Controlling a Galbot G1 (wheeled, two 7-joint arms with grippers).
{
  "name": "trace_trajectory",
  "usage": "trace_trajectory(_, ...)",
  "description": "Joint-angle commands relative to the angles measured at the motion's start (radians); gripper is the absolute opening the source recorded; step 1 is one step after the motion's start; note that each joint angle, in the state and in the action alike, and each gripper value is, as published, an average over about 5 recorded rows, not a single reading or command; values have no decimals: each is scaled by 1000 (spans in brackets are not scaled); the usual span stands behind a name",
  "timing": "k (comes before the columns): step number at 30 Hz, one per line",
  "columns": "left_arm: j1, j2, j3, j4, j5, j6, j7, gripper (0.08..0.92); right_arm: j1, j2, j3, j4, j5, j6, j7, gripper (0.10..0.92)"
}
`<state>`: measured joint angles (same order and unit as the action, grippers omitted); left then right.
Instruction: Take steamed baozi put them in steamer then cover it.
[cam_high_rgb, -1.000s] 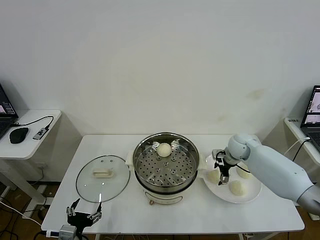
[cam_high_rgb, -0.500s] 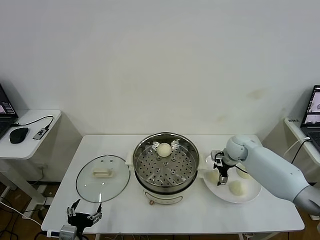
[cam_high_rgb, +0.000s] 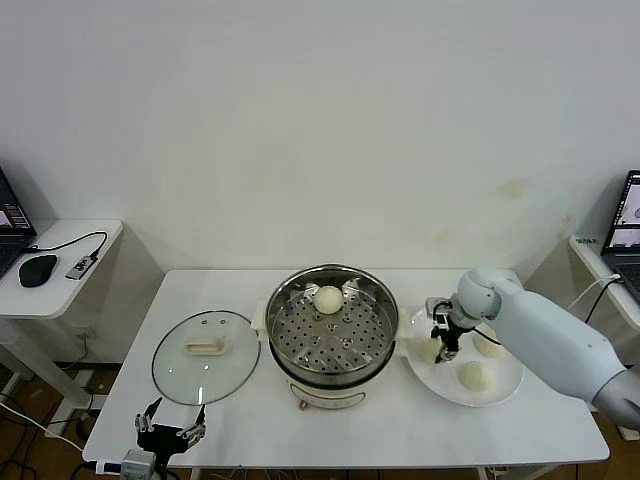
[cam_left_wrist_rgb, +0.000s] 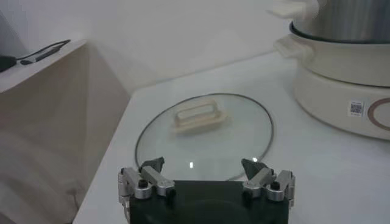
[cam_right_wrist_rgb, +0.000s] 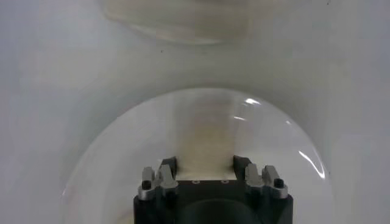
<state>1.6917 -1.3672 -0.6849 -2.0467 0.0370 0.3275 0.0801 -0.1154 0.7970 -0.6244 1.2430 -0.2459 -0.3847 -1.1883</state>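
Observation:
The steamer (cam_high_rgb: 345, 345) stands mid-table with one baozi (cam_high_rgb: 328, 298) at the back of its perforated floor. Three more baozi lie on a white plate (cam_high_rgb: 500, 392) to its right: one at the left (cam_high_rgb: 427, 351), one at the back (cam_high_rgb: 489, 343), one at the front (cam_high_rgb: 474, 376). My right gripper (cam_high_rgb: 447, 338) points down over the left one. In the right wrist view its fingers (cam_right_wrist_rgb: 167, 168) press both sides of that baozi (cam_right_wrist_rgb: 206, 137). The cover (cam_high_rgb: 205, 357) lies flat left of the steamer, also in the left wrist view (cam_left_wrist_rgb: 204, 137). My left gripper (cam_high_rgb: 170, 432) is open near the front edge.
A side table (cam_high_rgb: 60, 270) with a mouse and a cable stands at the far left. Laptops show at both edges of the head view. The pot base (cam_left_wrist_rgb: 341, 79) is to one side of the cover in the left wrist view.
My right gripper has shifted slightly over the plate's left baozi and still stands at about the same height. The left arm, the cover and the steamer have not moved.

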Motion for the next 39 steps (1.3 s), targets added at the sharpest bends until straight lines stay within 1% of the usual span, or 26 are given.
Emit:
trace_trajectory(1,-2,-1,2,-4,1,0,0,823,125,-79,-62,80,66,-14,-31,569)
trace_trajectory(5,-11,-4,5,-16,7,1,0,823,315,-133,-143,143,158,-40,-80,568)
trace_trajectory(8,-16,-4,4,-28,14,3,1,823,486,-146,-247,183,258,-64,-109,568)
trace_trajectory(12,-19,-1,-3,-48,10,6,3,823,699,-114,-386,211,377,-96,-130,568)
trace_trajectory(15,-21,0,-6,-63,7,9,4,823,776,-63,-444,212,436,-123,-137,568)
trace_trajectory(22,-19,3,-18,-81,7,16,6,823,807,64,-482,226,569,-210,-131,568)
trace_trajectory(26,-18,3,-23,-85,7,16,4,823,799,153,-495,205,626,-255,-115,568)
trace_trajectory(31,-20,-2,-25,-95,7,16,3,823,765,272,-507,156,635,-282,-97,568)
trace_trajectory(39,-27,-6,-25,-93,1,18,5,823,687,418,-513,62,622,-305,-60,568)
